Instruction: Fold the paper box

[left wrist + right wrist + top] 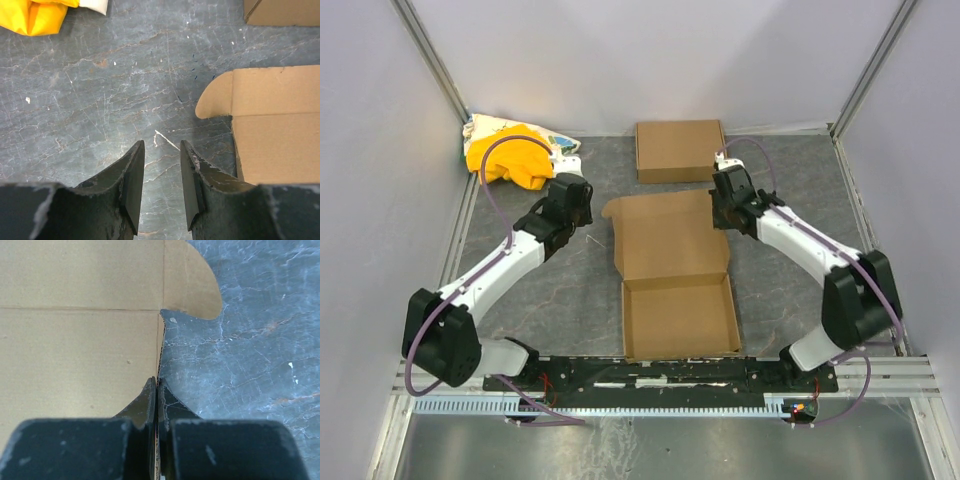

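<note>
At mid-bench (pixel 560 290), watching the paper box (pixel 672 262) lying open, tray nearest the bases, lid flat. Pinching the lid's right edge with the right end effector (pixel 157 385), probably for lifting it over. Holding the left end effector (pixel 162 150) half-spread, empty, beside the lid. Behind, sitting out of the way: flat cardboard box (pixel 679 150), yellow cloth bundle (pixel 515 155).

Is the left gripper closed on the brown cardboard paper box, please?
No, the left gripper stands open over the grey table.
</note>
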